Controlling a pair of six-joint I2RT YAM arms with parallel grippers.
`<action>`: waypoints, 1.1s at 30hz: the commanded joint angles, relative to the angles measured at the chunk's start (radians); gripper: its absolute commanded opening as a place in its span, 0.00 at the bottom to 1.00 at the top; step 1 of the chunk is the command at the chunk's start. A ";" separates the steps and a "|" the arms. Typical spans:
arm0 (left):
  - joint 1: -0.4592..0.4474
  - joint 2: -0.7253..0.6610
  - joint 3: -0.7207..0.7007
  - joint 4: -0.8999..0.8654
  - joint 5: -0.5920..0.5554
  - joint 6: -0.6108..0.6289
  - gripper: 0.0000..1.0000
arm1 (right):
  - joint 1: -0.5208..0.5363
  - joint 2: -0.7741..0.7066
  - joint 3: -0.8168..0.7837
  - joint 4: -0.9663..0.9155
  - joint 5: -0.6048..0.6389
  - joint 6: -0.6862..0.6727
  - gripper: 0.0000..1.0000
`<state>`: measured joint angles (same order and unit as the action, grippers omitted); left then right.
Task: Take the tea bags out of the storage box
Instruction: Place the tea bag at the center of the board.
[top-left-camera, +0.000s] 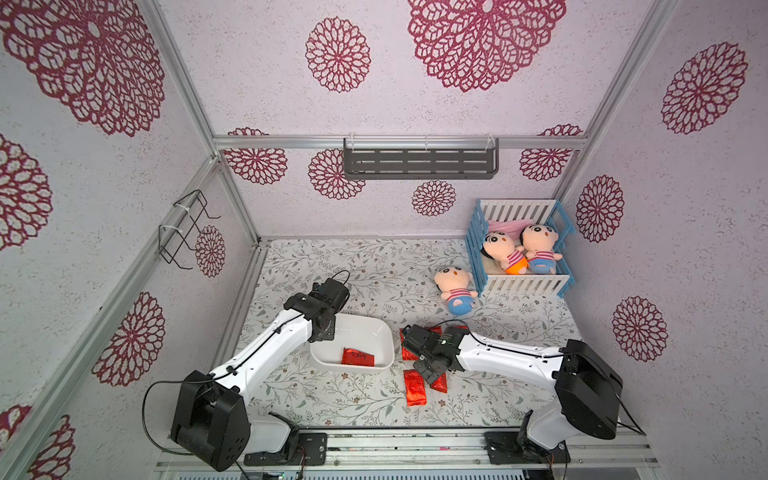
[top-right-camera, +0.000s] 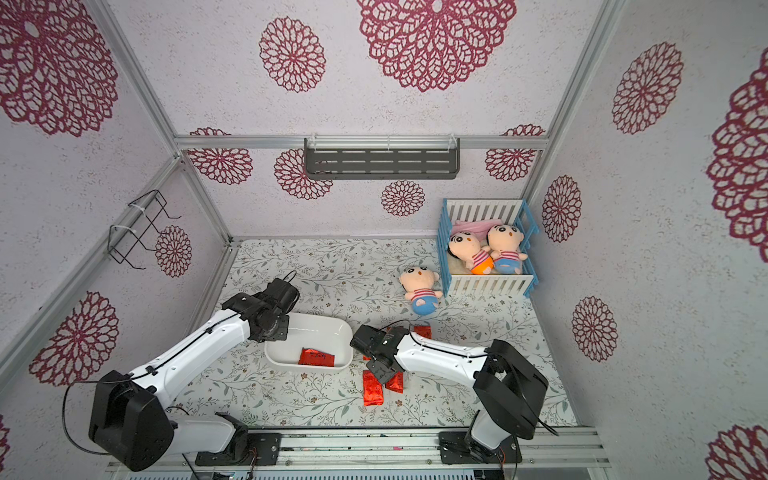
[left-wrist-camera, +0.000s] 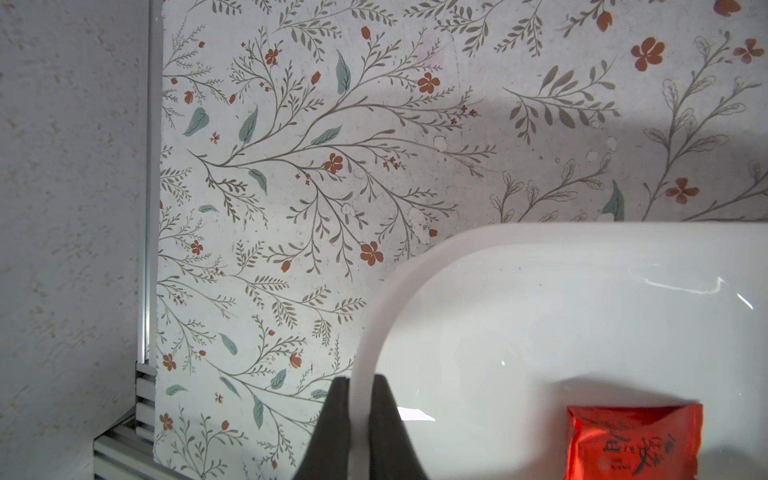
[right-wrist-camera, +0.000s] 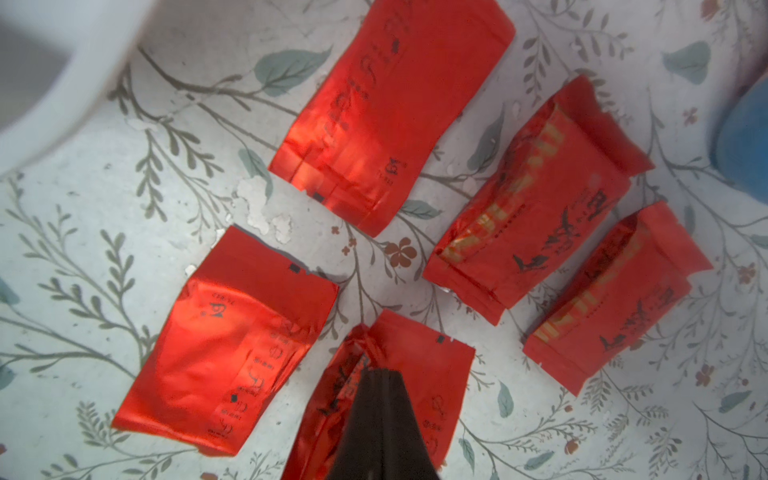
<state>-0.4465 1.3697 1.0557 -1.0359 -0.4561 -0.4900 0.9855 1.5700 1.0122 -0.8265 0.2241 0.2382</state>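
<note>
one tea bag (top-left-camera: 358, 357) lies flat in the storage box (top-left-camera: 365, 328) by its near wall, long axis along the box's length. the left gripper (left-wrist-camera: 360, 411) is clamped on the box rim, likely steadying it. the right gripper (right-wrist-camera: 380, 376) is clenched on a creased sachet (right-wrist-camera: 436, 374) beside four sachets (right-wrist-camera: 390, 112) lying on the table (right-wrist-camera: 104, 257), outside the box

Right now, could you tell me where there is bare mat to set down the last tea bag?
Bare: the broad stretch between the storage box and the back wall, and the front strip between the tea bags and the rail. Crowded: beside the box, where five bags cluster under the right hand, and the crib corner.
</note>
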 joint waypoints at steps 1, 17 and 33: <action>0.003 0.007 0.016 -0.015 -0.005 0.005 0.00 | 0.012 0.001 0.017 -0.023 -0.022 0.014 0.05; 0.003 0.009 0.015 -0.012 -0.004 0.004 0.00 | 0.026 0.066 0.005 -0.063 0.039 0.068 0.07; 0.003 0.021 0.018 -0.014 -0.003 0.004 0.00 | 0.041 0.121 0.033 -0.048 0.079 0.050 0.16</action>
<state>-0.4465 1.3808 1.0576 -1.0355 -0.4545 -0.4900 1.0191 1.6836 1.0111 -0.8806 0.2707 0.2920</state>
